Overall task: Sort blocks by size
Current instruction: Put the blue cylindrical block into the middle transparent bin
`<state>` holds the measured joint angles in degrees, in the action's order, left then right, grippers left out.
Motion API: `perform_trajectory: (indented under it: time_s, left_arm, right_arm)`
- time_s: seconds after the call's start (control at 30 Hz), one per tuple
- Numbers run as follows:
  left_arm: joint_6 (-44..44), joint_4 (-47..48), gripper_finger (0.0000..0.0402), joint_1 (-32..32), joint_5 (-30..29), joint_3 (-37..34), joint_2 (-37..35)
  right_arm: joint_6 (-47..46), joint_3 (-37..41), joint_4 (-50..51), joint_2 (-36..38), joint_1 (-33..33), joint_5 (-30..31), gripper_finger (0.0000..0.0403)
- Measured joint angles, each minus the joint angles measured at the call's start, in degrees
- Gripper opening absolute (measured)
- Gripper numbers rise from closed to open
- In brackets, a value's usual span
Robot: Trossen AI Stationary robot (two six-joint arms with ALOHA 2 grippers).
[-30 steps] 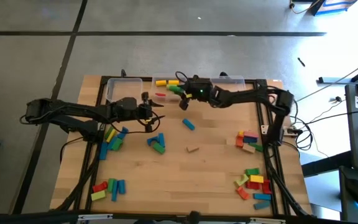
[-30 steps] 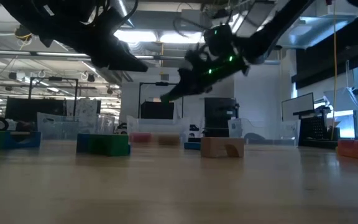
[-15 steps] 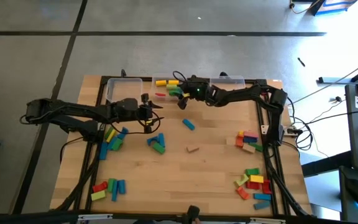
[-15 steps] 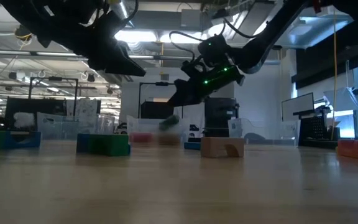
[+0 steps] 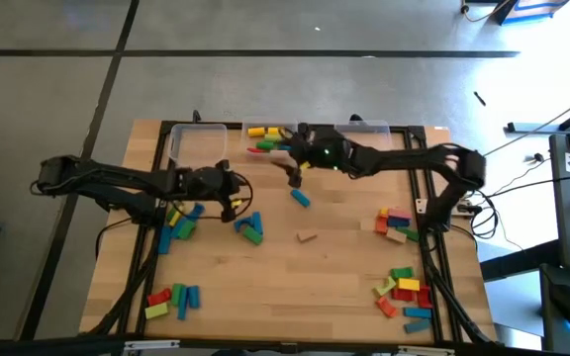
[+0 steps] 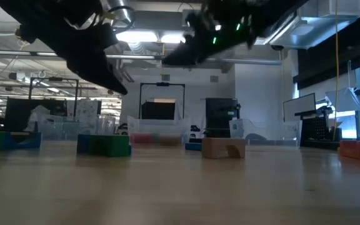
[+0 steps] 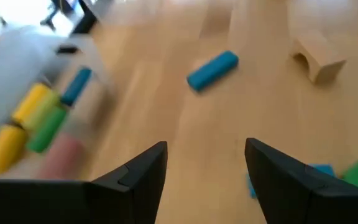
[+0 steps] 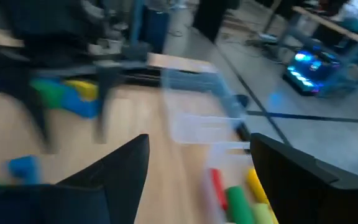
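The right gripper (image 5: 294, 174) hangs above the wooden table (image 5: 334, 267) just in front of the middle clear bin (image 5: 265, 140), its two fingers spread apart with nothing between them, as the right wrist view shows (image 8: 194, 180). The left gripper (image 5: 237, 188) hovers nearby, to the left of the lone blue cylinder (image 5: 300, 199), and its fingers are likewise parted and empty in the left wrist view (image 7: 205, 168).

Taking the middle clear bin as the landmark: inside it lie a few blocks (image 5: 263, 138), among them yellow, green and a thin red one. A second clear bin (image 5: 194, 140) stands just to its left and a third (image 5: 372, 128) to its right, along the table's far edge. The blue cylinder rests on the table in front of the middle bin, a little to the right. Farther forward lies a plain wooden arch block (image 5: 307, 236). A blue and green cluster (image 5: 249, 227) sits in front of the bin and slightly left, beneath the left gripper. Another mixed cluster (image 5: 178, 220) lies well left of that. Piles of mixed colours sit at the table's near left corner (image 5: 171, 298), the near right corner (image 5: 404, 291) and the right edge (image 5: 394, 222).
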<state>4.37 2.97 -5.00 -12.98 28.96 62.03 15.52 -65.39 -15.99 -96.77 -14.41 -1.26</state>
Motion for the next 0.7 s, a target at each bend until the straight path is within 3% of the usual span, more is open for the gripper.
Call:
perform_trajectory:
  time_s: [0.13,0.27,0.37,0.53,0.7]
  left_arm:
    - [-4.3,7.7,0.021,3.7,-2.0,2.4,-0.2]
    - [-11.7,12.3,0.021,8.2,-9.4,4.8,-0.1]
    - [-14.6,15.7,0.021,11.5,-10.6,7.2,-0.1]
    - [-21.7,25.4,0.021,17.7,-11.0,11.7,0.0]
    - [-33.3,33.2,0.021,24.4,-11.4,15.5,-0.1]
  right_arm:
    - [-0.1,0.1,8.2,4.4,5.9,-0.1,0.028]
    - [-1.5,0.1,13.6,8.6,13.5,-4.3,0.028]
    - [-4.9,0.1,18.2,11.3,19.2,-4.4,0.028]
    - [-12.5,0.2,24.8,13.1,28.2,0.0,0.028]
    - [-19.8,3.3,26.3,13.1,37.0,9.9,0.028]
